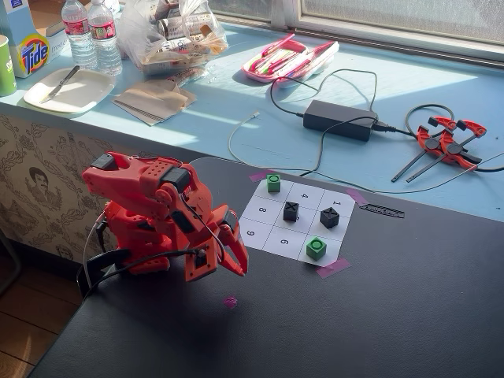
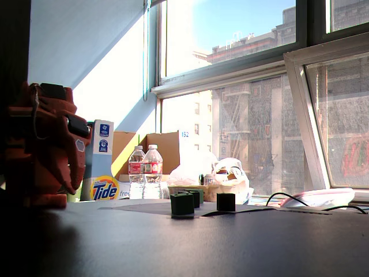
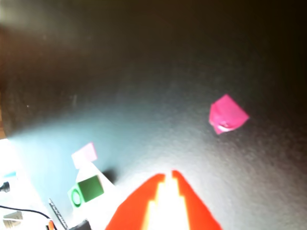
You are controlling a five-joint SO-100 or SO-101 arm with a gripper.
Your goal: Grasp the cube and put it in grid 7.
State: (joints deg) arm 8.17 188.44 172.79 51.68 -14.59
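your red plastic arm [image 1: 150,213] sits folded low beside the white paper number grid [image 1: 293,220], its gripper [image 1: 236,264] tips nearly together over the dark table [image 1: 409,299], holding nothing. one small green cube [image 1: 273,183] already rests on the grid's corner cell 7 [image 1: 268,191]; another green cube [image 1: 316,248] sits on the opposite corner. only your wrist view shows the pink tape scrap [image 3: 227,114] closely.

Dark matte table [image 1: 409,315] carried white 3x3 paper grid [image 1: 295,223] far-centre in a fixed view, pink tape [image 1: 332,268] at corners. Red arm base [image 1: 134,252] sat at left edge. Small pink tape scrap [image 1: 230,301] lay near arm, apart fm grid. Rest of surface bare, sunlit in patches.
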